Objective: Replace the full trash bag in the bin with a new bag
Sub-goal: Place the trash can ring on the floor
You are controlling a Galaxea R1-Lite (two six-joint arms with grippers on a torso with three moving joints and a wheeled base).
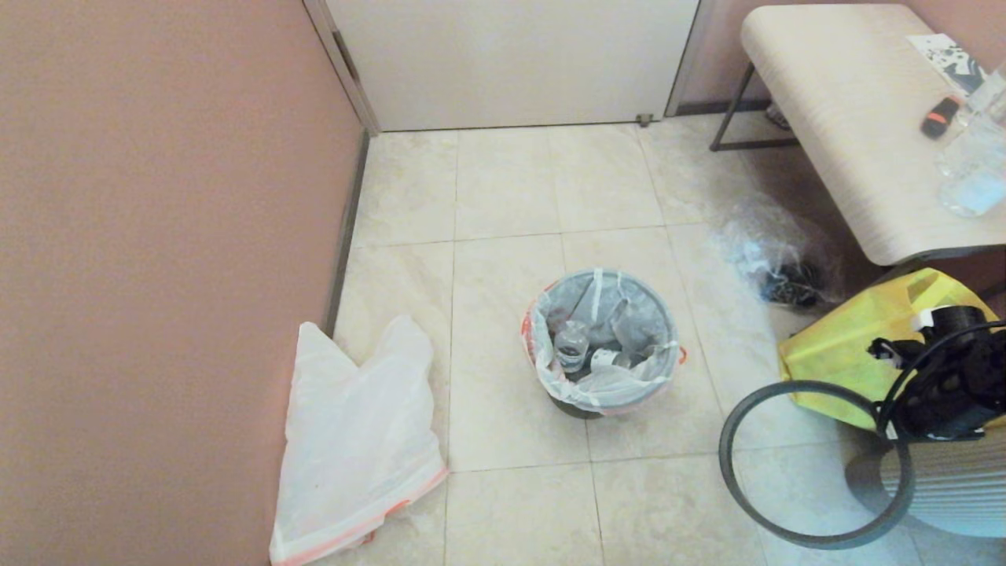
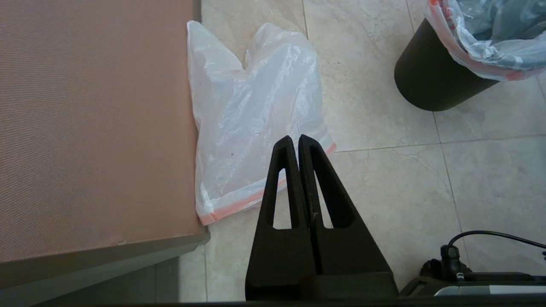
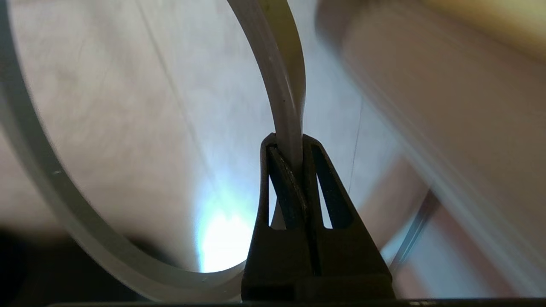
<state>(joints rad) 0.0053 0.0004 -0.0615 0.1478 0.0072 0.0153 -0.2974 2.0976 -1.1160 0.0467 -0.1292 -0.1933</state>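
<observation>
Right gripper point(image 3: 286, 143) is pinched tight on the dark-grey hoop point(image 1: 735, 479), holding it near right, well clear of the bin point(image 2: 431, 81), probably so the liner can come free. The full trash bag point(image 1: 601, 338) sits in the bin mid-floor, rim folded over. The new bag point(image 1: 354, 440) lies flat by the left wall. Left gripper point(image 2: 296, 138), closed and empty, hangs above it.

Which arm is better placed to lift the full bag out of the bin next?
Left, likely. The left pincer is shut on nothing and free, hanging above the floor beside the small round black plastic bin with its bulging translucent white bag. The right pincer is clamped on the thin dark-grey hoop.
</observation>
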